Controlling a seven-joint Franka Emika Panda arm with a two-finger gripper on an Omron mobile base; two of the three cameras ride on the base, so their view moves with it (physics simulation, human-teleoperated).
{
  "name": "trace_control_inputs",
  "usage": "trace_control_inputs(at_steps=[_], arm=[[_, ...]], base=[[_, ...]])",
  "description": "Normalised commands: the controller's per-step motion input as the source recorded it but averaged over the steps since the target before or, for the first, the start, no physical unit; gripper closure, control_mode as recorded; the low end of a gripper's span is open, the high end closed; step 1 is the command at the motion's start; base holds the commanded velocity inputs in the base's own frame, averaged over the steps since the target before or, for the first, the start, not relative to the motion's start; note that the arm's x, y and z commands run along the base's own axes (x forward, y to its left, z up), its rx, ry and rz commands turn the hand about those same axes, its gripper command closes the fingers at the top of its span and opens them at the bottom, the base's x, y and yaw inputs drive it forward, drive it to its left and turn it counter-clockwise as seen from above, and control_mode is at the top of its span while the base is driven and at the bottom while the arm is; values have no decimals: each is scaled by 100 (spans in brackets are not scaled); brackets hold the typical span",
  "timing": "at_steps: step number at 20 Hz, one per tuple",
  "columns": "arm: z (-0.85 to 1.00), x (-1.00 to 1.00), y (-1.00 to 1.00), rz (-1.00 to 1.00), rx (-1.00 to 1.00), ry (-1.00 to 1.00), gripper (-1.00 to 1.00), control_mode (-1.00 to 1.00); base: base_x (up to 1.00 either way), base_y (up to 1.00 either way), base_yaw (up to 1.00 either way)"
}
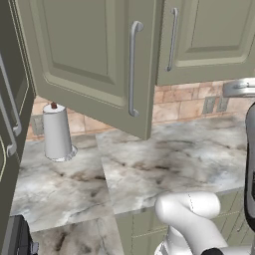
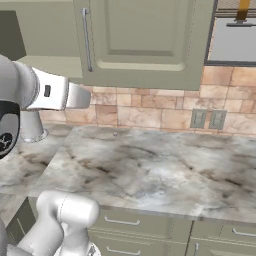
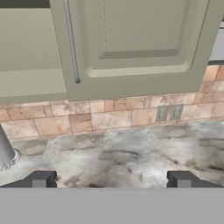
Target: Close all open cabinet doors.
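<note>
The open cabinet door hangs above the marble desk, swung well out from the cabinet face so that its panelled front and long silver handle face the left base camera at an angle. Its lower corner juts forward over the desk's back edge. The neighbouring door to its right sits flush and appears closed. In the right base view the closed door fills the upper middle, with the dark cabinet opening just to its left.

The gripper is held out over the desk, facing the tiled backsplash and the underside of the upper cabinets. Its two fingertips stand wide apart with nothing between them. It touches no door.

A paper towel roll stands upright on the desk near the wall, below and to the left of the open door. Twin wall sockets are set in the tiles to the right.

Assessment: the work is at the approach step; the open door has not yet been contacted. The next move calls for raising the hand and carrying it leftward to the outer face of the swung door, then pushing it round on its hinge until it lies flush with its neighbour. A flat push on the panel near the handle side would serve; no grasp seems needed. The towel roll stands close beneath the sweep path and should be avoided by the arm.
</note>
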Motion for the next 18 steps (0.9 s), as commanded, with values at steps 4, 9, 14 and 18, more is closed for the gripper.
trace_control_inputs(at_steps=[4, 9, 14, 18], arm=[[0, -89, 25, -2, 0, 0, -100, -100], [0, -92, 33, -1, 0, 0, -100, -100], [-2, -68, 60, -1, 0, 0, -100, -100], [-1, -46, 69, 0, -3, -3, -100, -100]], base=[[0, 0, 0], [0, 0, 0], [0, 0, 0], [0, 0, 0]])
